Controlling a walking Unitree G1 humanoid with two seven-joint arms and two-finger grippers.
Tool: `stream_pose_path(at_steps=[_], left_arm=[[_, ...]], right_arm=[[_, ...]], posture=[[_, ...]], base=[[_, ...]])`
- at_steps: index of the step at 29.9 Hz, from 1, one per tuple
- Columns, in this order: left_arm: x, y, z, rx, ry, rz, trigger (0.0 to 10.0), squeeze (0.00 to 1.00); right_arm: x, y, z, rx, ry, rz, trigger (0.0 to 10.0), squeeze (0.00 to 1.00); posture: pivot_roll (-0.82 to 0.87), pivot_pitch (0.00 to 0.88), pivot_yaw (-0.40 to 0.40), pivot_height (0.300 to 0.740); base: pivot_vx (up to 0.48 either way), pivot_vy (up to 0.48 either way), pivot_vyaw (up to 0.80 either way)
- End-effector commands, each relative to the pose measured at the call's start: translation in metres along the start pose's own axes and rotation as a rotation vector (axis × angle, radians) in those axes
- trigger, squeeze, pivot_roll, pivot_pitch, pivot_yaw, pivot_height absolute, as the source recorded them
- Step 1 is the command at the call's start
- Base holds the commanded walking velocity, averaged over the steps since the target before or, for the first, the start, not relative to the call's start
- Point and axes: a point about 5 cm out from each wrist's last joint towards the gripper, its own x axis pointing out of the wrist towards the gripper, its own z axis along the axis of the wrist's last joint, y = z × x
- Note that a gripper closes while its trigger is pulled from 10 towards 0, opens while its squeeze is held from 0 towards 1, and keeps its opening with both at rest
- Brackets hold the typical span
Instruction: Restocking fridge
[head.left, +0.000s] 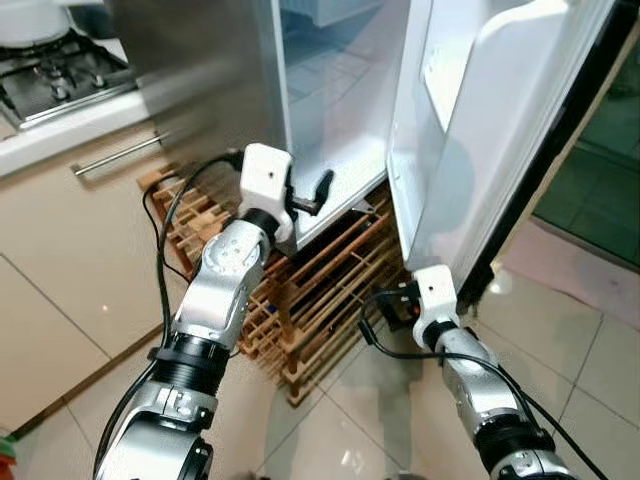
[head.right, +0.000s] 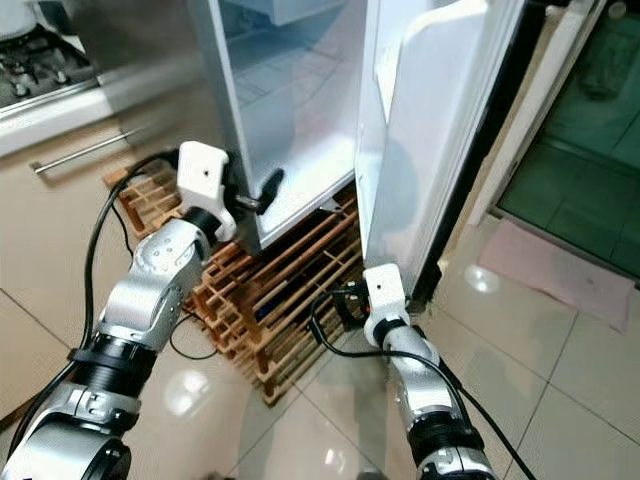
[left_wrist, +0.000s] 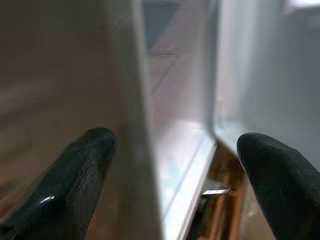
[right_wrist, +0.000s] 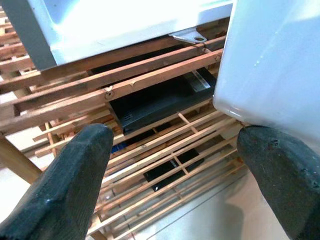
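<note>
My left gripper (left_wrist: 170, 180) has its 2 fingers (left_wrist: 65, 185) spread wide and holding nothing, straddling the front edge of the fridge (head.left: 335, 110) wall: 1 finger sits on the steel outer side, the other toward the white interior. In the head views that gripper (head.left: 312, 197) is up at the lower front corner of the open cabinet, its black fingertip just reaching past the bottom lip. The left arm (head.left: 215, 300) rises from my shoulder, bent at the elbow, forearm angled up and forward, with a black cable (head.left: 165, 230) looping beside it. My right gripper (right_wrist: 175, 165) also has its 2 fingers (right_wrist: 75, 185) wide apart and empty; it points low at the wooden rack (right_wrist: 140, 100) under the fridge, just beside the bottom corner of the door (right_wrist: 272, 65). Through the slats I see dark flat objects, which I cannot identify. The right arm (head.left: 480, 390) reaches forward and low, its white wrist block (head.left: 435, 290) close to the foot of the door (head.left: 490, 130), which stands swung open. I count 1 fridge, 1 open door, 1 slatted rack (head.left: 320, 290) and 2 arms. The fridge shelf visible inside looks bare and pale. To my left are beige drawers with 1 bar handle (head.left: 118, 155) and a gas hob (head.left: 55, 75) on the counter above; the floor (head.left: 590, 340) is glossy tile.
</note>
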Motion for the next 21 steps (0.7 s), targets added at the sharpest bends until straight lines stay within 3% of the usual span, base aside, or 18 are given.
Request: stream_pose_path(at_steps=[1,3,7,11,13,14,16,21], left_arm=[[-0.003,0.005,-0.006,0.025,0.014,0.034,10.0,0.00],[-0.006,0.010,-0.011,0.049,0.021,0.057,10.0,0.00],[-0.015,0.018,-0.026,0.083,0.050,0.104,10.0,0.00],[-0.021,0.028,-0.035,0.103,0.075,0.153,10.0,0.00],[-0.027,0.038,-0.042,0.130,0.094,0.190,10.0,0.00],[-0.027,0.038,-0.042,0.130,0.094,0.190,10.0,0.00],[-0.032,0.042,-0.048,0.117,0.117,0.204,10.0,0.00],[-0.033,0.041,-0.052,0.093,0.126,0.205,10.0,0.00]], right_arm=[[0.003,-0.010,0.028,-0.052,-0.104,-0.031,10.0,0.00],[0.000,-0.016,0.028,-0.064,-0.100,-0.055,10.0,0.00],[-0.014,-0.050,0.019,-0.112,-0.067,-0.206,10.0,0.00],[-0.028,-0.072,0.012,-0.136,-0.038,-0.312,10.0,0.00],[-0.045,-0.096,0.004,-0.154,-0.001,-0.423,10.0,0.00],[-0.045,-0.096,0.004,-0.154,-0.001,-0.423,10.0,0.00],[-0.061,-0.118,-0.002,-0.190,0.034,-0.511,10.0,0.00],[-0.072,-0.131,-0.002,-0.201,0.040,-0.571,10.0,0.00]], posture=[[-0.10,0.000,0.020,0.740],[-0.10,0.000,0.019,0.740],[-0.11,0.000,0.020,0.740],[-0.11,0.000,0.024,0.740],[-0.12,0.000,0.028,0.740],[-0.12,0.000,0.028,0.740],[-0.12,0.000,0.031,0.740],[-0.13,0.000,0.034,0.740]], base=[[0.000,0.000,0.00],[0.000,0.000,0.00],[0.000,0.000,0.00],[0.000,0.000,0.00],[0.000,0.000,0.00],[0.000,0.000,0.00],[0.000,0.000,0.00],[0.000,0.000,0.00]])
